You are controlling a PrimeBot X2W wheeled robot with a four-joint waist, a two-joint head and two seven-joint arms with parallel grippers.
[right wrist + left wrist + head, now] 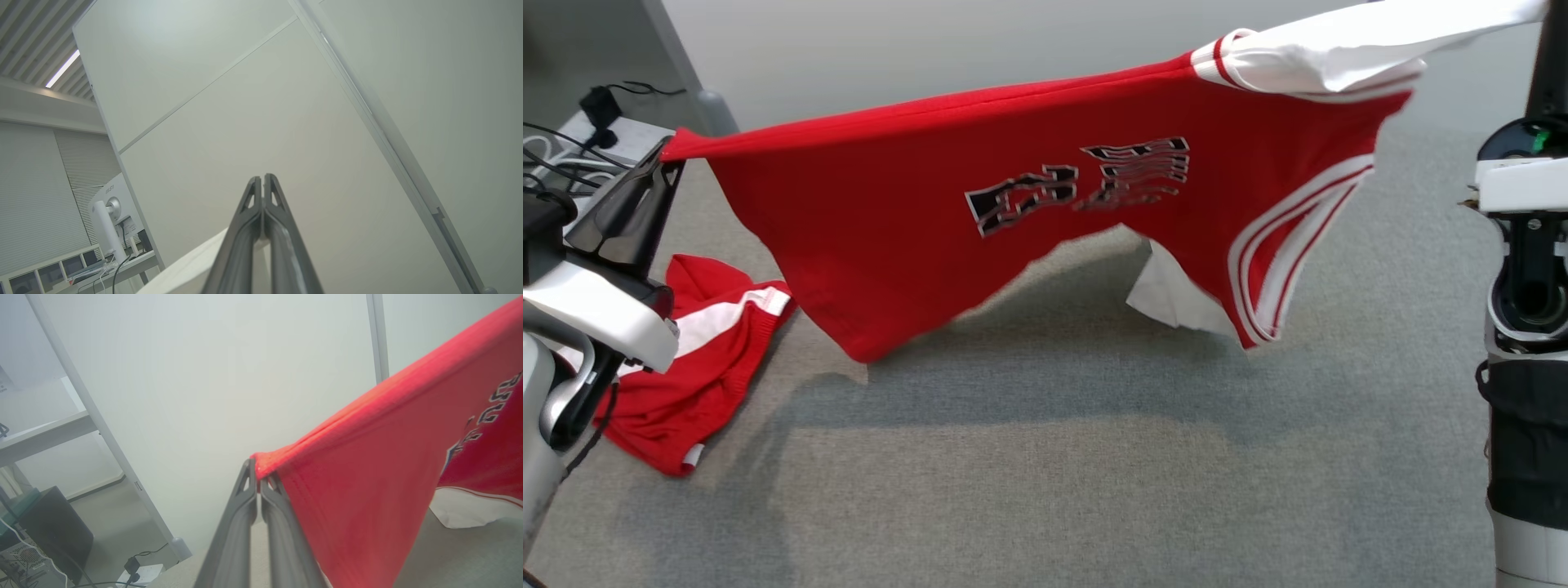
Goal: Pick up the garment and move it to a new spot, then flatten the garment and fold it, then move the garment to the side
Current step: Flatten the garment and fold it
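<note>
Above the middle of the grey table top the red garment point(915, 212) hangs stretched in the air. The left gripper point(258, 475) is clamped on its red corner; the right gripper point(262, 178), jaws pressed together, seems to pinch the white sleeve point(1339, 49) (the bite itself is hidden). Lower both ends evenly, top edge kept taut, clear of the crumpled red cloth point(686, 384) near the table's left edge

The garment point(890, 204) is showing as matt red cloth with smooth white striped trim. The table top is looking like rough grey cloth. The left gripper point(258, 469) is showing glossy dark plastic fingers.
</note>
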